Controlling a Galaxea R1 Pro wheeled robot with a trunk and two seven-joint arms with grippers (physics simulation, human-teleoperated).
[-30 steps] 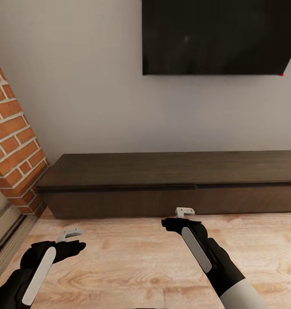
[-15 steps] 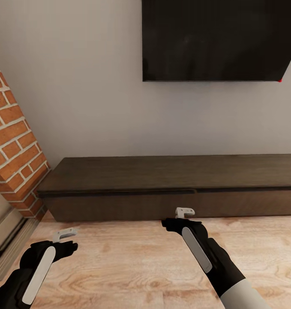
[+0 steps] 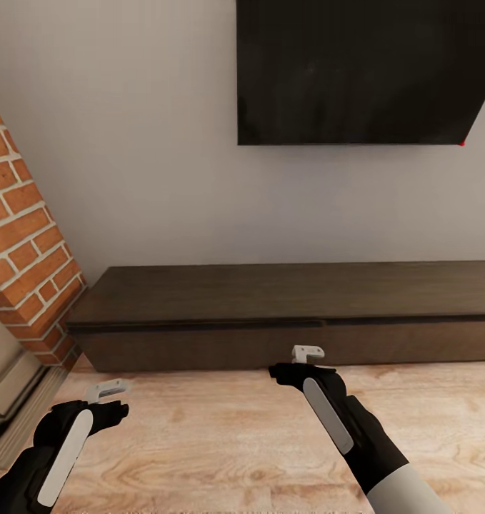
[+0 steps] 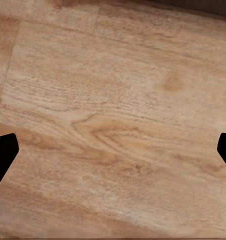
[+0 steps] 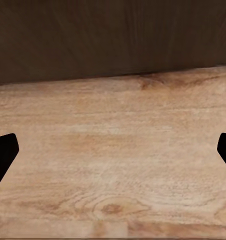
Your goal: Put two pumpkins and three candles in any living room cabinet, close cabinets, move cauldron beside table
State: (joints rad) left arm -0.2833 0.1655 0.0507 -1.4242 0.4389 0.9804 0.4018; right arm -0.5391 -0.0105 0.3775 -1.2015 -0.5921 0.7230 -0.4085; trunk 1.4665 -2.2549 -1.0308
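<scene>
Honestly, both my left fingers [image 3: 108, 390] and right fingers [image 3: 308, 352] hang spread and empty; the cabinet [image 3: 285, 314] sits shut just ahead, so rolling closer risks ramming its front

Black jointed arms with white oblong panels, white right forearm sleeve, pale grey pincer [image 3: 308, 352] brackets

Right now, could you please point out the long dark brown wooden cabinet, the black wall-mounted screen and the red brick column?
Dark brown wooden cabinet [image 3: 271, 291], head view, on its flat top.
Black wall-mounted screen [image 3: 356, 71], head view, mid-panel.
Red brick column [image 3: 21, 243], head view, on its brick face.
</scene>
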